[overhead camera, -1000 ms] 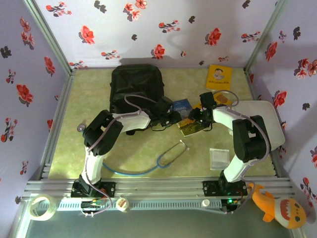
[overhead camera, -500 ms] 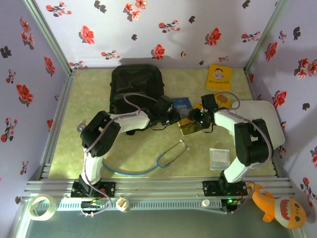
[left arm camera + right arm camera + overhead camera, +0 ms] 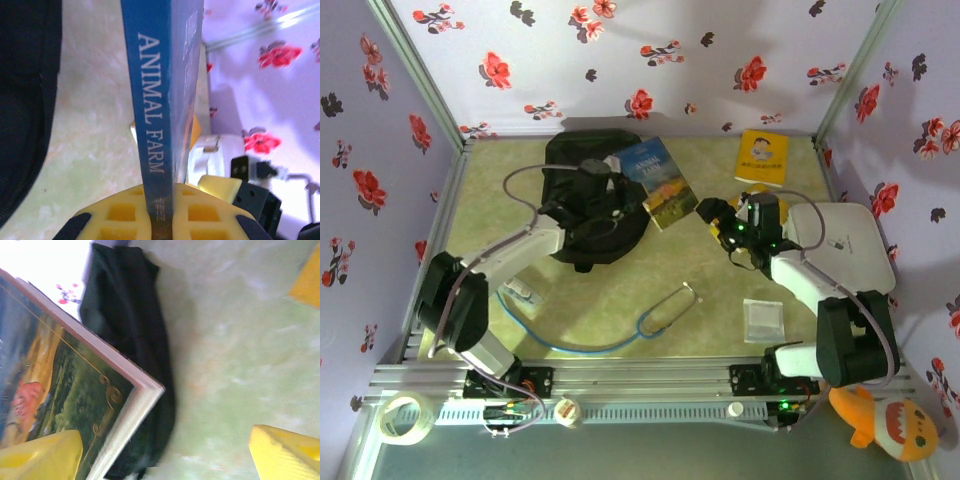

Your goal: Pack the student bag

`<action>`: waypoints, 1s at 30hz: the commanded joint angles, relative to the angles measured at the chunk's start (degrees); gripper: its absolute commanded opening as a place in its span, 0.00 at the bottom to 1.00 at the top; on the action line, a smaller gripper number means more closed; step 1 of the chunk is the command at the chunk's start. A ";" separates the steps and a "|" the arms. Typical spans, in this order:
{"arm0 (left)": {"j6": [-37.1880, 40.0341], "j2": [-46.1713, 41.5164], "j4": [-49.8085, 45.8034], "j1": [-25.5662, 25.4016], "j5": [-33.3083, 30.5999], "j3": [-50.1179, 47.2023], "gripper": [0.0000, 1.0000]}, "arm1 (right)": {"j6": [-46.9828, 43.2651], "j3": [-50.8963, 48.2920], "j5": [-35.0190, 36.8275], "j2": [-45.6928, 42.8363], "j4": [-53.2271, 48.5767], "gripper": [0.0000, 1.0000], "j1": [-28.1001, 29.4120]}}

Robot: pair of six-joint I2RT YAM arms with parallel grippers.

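You'll find the student bag (image 3: 568, 158) lying flat on the table (image 3: 740, 285), at the far side, left of centre and near the back wall. It is black soft fabric, a rounded oblong, its long axis running from near to far. Its surface looks slack and rumpled. Whether its zip is open, you can't tell.

Left gripper (image 3: 623, 172) is closed on a book (image 3: 660, 185), which is tilted at the upper right edge of the student bag (image 3: 570, 152). Right gripper (image 3: 717, 225) sits just beside the book's lower corner, apparently clear of it. A stethoscope (image 3: 665, 308) lies on the table (image 3: 570, 300), near the bag.
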 commanded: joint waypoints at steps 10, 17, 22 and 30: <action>-7.88 -5.86 9.32 3.87 4.81 -1.97 0.00 | 28.14 -2.42 -5.57 7.45 39.62 0.93 4.84; -10.59 -5.36 12.58 4.03 6.48 -2.42 0.00 | 31.61 -0.50 -3.87 12.53 47.04 0.90 8.08; -11.03 -5.17 13.12 4.22 6.74 -2.16 0.00 | 33.92 0.04 -3.26 15.43 52.28 0.79 8.93; -11.64 -5.24 12.59 4.62 7.06 -2.66 0.00 | 33.19 1.31 -2.51 16.48 54.25 0.44 8.86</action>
